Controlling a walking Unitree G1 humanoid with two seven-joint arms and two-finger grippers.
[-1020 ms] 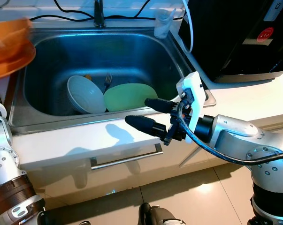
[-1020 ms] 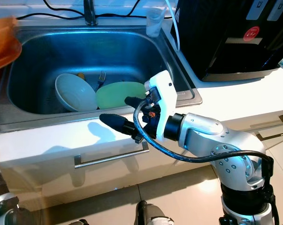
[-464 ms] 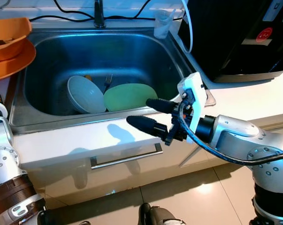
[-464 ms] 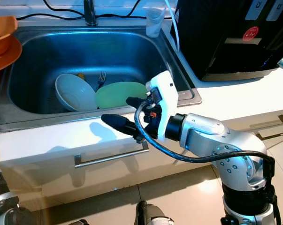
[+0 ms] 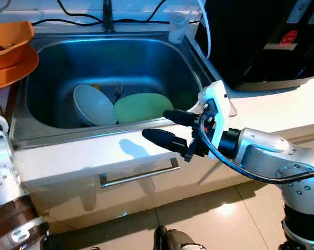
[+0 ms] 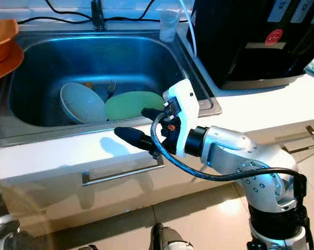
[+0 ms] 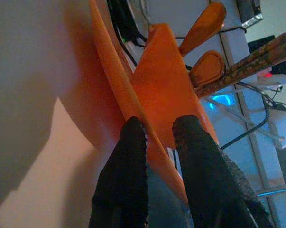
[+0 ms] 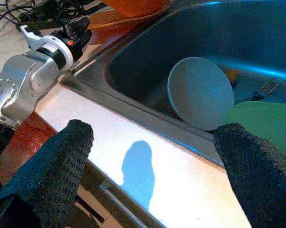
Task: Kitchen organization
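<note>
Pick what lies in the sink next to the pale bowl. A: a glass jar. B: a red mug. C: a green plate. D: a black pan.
C: a green plate lies in the sink beside the pale bowl, with a fork behind them.

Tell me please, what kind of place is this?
Most likely a home kitchen: a stainless steel sink set in a white counter, holding a pale grey bowl, a round green plate and a metal fork.

Both eye views look steeply down on the sink [image 5: 37, 125] beyond the right gripper [image 5: 170, 127], while each wrist camera peers closely along its own black fingers [image 7: 124, 175].
</note>
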